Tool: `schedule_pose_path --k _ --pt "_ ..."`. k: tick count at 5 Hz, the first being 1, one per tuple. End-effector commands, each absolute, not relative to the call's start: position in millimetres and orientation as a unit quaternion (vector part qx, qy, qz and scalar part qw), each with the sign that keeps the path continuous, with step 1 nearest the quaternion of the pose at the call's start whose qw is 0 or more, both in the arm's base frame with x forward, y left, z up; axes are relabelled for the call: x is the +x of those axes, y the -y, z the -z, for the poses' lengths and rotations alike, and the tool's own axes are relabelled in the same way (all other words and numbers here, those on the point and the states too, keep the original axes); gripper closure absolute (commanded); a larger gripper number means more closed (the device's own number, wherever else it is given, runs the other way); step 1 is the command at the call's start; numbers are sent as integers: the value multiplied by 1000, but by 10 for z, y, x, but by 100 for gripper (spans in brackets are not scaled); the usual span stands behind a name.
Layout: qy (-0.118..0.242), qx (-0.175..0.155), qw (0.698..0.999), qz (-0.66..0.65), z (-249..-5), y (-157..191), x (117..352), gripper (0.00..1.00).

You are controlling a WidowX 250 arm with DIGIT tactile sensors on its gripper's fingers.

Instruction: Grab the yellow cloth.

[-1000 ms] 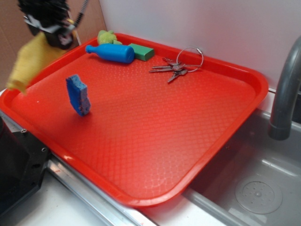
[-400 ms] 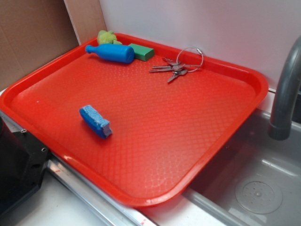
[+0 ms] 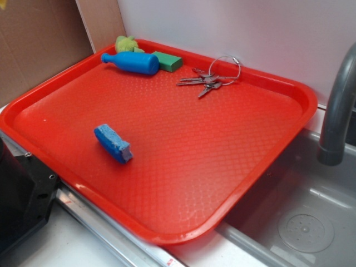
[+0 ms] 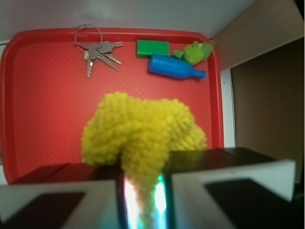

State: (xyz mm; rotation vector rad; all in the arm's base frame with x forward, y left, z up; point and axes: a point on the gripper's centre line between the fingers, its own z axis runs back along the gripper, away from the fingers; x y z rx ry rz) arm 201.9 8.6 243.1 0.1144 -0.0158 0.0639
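In the wrist view the yellow cloth (image 4: 143,129) bulges out in a nubby mustard bunch, its lower end pinched between the two fingers of my gripper (image 4: 143,179), which is shut on it. The cloth hangs high over the red tray (image 4: 47,105). In the exterior view the gripper is out of frame; only a tiny yellow scrap (image 3: 3,3) shows at the top left corner.
A blue sponge (image 3: 113,143) lies on the tray's (image 3: 300,94) front left. At the far side are a blue bottle (image 3: 131,62), a green block (image 3: 168,60), a yellow-green plush toy (image 3: 127,43) and keys (image 3: 208,79). A sink (image 3: 300,222) and faucet (image 3: 338,111) stand on the right.
The gripper with the yellow cloth has risen out of the exterior view at the upper left. The blue sponge, upright a second ago, now lies flat on the tray.
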Motion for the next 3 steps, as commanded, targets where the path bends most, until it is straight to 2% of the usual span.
schedule_pose_path --k 1,3 --pt "47 29 998 -11 -2352 -251 2221 100" --pt "36 32 998 -29 -2289 -258 2187 100"
